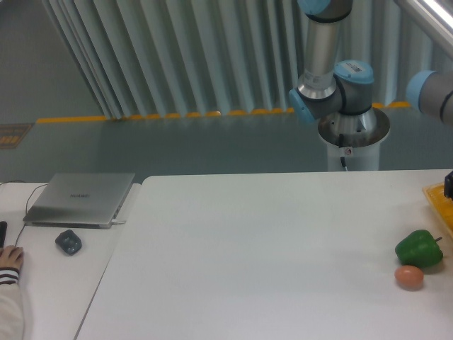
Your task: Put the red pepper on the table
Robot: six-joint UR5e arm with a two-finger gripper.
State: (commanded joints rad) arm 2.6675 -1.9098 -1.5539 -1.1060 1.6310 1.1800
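The red pepper is out of view. The white table [255,255] fills the lower part of the camera view. My arm [333,78] rises behind the table's far right side and its wrist leaves the picture at the right edge, so the gripper itself does not show. Only a small dark piece of the wrist [449,185] is visible at the right border, above a yellow-orange object [440,204].
A green pepper [419,248] and a small orange-brown egg-like ball [409,277] lie near the table's right edge. On the adjoining desk at the left sit a grey laptop [81,198], a dark mouse [69,242] and a person's hand [10,261].
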